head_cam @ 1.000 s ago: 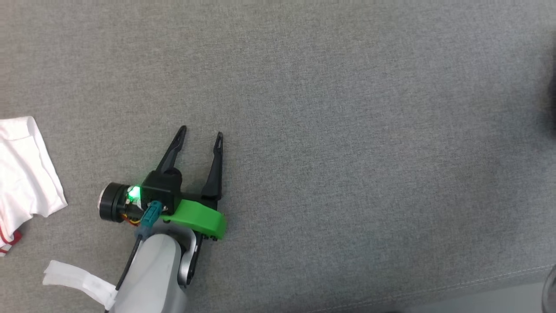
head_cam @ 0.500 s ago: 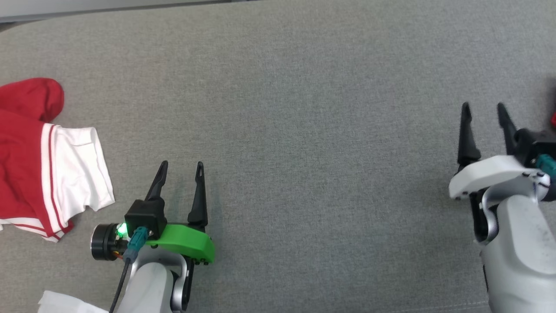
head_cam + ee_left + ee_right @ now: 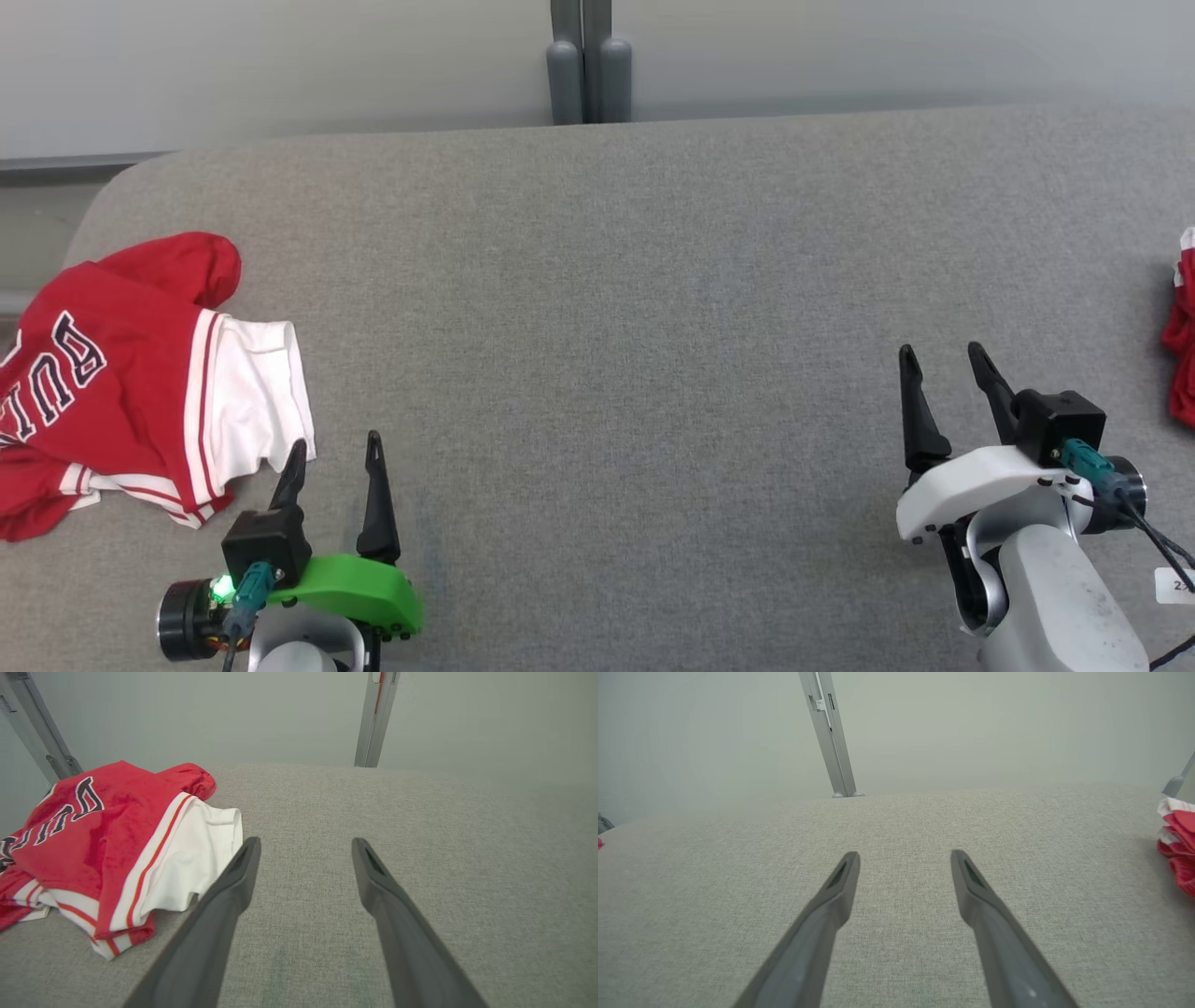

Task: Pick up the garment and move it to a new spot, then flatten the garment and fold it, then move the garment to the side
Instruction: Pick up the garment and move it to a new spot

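Head view puts the garment (image 3: 121, 392), a crumpled red jersey with a white panel and striped trim, at the left end of the grey table (image 3: 607, 280), with part of it running off the picture's left edge. My left gripper (image 3: 336, 441) is just beside it, to its right and a little nearer to me. Its fingers are spread wide with nothing between them and point away from me. The white panel's edge lies right at the tip of the left-hand finger, and I cannot tell whether they touch. My right gripper (image 3: 941, 351) is well apart, toward the table's right end, equally wide open and empty, so the left arm is plainly the nearer one. The heap shows no clean long axis, though it seems to run roughly far-to-near. I judge the pick-up not yet begun: the move calls for swinging the left gripper leftward over the white panel before closing. Another bit of red cloth (image 3: 1181, 355) sits at the right edge.
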Tool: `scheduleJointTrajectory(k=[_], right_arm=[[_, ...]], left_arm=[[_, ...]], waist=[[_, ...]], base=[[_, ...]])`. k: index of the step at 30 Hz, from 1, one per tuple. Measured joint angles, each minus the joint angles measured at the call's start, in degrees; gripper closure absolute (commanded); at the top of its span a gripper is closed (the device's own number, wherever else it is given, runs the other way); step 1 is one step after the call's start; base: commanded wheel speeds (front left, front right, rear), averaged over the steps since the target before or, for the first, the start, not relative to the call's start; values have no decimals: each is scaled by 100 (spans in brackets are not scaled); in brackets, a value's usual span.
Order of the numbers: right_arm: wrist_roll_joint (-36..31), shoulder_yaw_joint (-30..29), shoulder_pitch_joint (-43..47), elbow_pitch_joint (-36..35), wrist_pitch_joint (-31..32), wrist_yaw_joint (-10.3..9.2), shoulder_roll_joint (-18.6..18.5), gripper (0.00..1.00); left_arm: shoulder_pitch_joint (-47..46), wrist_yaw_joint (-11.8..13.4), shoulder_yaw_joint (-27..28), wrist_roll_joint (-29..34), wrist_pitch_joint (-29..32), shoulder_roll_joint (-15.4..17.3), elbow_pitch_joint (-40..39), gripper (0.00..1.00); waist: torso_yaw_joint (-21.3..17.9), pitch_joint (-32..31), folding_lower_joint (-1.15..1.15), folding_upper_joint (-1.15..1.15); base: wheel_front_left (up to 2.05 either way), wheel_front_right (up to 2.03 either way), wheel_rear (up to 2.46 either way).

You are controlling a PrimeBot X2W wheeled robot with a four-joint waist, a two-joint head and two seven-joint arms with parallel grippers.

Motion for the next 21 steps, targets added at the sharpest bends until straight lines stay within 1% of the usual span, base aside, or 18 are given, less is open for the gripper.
scheduleJointTrajectory(k=[5,12,16,21], right_arm=[[197,249,75,-41,0,0,7,0],[236,311,70,-31,0,0,4,0],[205,320,68,-27,0,0,7,0],[187,433,70,-22,0,0,9,0]], left_arm=[[98,0,94,-5,1,0,-10,0],[83,51,109,-31,0,-1,-32,0],[47,68,92,-80,1,-4,-32,0],[47,122,114,-174,1,-2,-10,0]], waist=[[58,-205,0,0],[212,-157,0,0],[471,-112,0,0],[961,-73,0,0]], base=[[0,0,0],[0,0,0],[0,0,0],[0,0,0]])
